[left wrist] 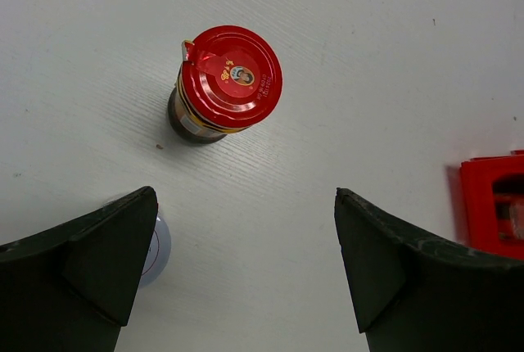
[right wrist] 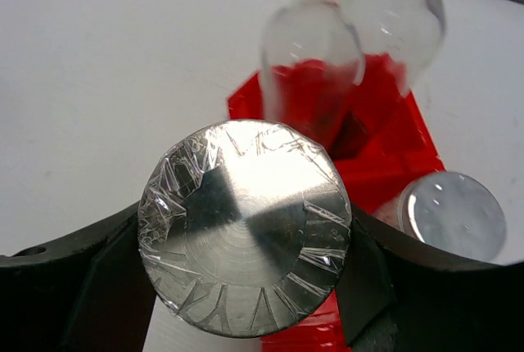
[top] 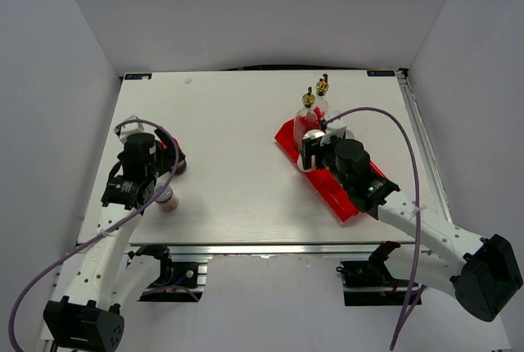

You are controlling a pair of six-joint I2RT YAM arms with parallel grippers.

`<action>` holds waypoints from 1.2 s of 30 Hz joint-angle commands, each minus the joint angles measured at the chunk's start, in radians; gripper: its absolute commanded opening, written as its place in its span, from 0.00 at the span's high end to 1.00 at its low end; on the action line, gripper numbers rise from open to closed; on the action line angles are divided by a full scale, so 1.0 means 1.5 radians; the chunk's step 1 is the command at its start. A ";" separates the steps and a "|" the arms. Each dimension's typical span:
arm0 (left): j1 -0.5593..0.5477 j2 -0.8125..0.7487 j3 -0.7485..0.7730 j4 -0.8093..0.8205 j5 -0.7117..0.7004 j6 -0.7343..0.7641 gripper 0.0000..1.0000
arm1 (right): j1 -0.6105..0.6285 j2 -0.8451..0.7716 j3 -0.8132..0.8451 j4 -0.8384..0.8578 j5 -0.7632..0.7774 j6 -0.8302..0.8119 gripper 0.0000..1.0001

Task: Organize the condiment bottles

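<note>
My right gripper (right wrist: 244,237) is shut on a silver-lidded shaker (right wrist: 246,233), its lid wrapped in clear film, held over the left end of the red bin (top: 288,135). Two tall glass bottles with gold tops (top: 309,100) (top: 322,87) stand at the bin's far end. A second silver-lidded shaker (right wrist: 452,214) sits to the right of the held one. My left gripper (left wrist: 246,286) is open and empty above the table. The red-lidded brown jar (left wrist: 229,82) stands ahead of it. A third shaker (left wrist: 155,250) shows beside its left finger (left wrist: 98,262).
The red divided bin (right wrist: 385,147) lies diagonally at the table's right centre, its corner also in the left wrist view (left wrist: 491,205). The right arm covers most of it. White walls close in the table (top: 237,164) on three sides.
</note>
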 commanded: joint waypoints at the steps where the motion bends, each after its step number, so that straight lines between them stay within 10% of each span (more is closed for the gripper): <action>1: -0.002 0.001 -0.004 0.020 0.001 -0.010 0.02 | -0.038 -0.006 -0.004 0.044 0.070 0.016 0.92; 12: -0.002 0.028 0.004 0.025 -0.014 -0.025 0.02 | -0.094 0.073 -0.053 0.134 0.105 0.024 0.89; 15: -0.002 0.054 0.013 0.023 -0.032 -0.044 0.02 | -0.094 0.093 -0.054 0.130 0.119 0.044 0.72; 20: -0.002 0.084 0.024 0.026 -0.078 -0.078 0.02 | -0.095 0.101 -0.046 0.101 0.109 0.080 0.13; 36: -0.002 0.220 0.078 0.101 -0.134 -0.069 0.02 | -0.095 -0.048 -0.013 -0.047 0.084 0.122 0.11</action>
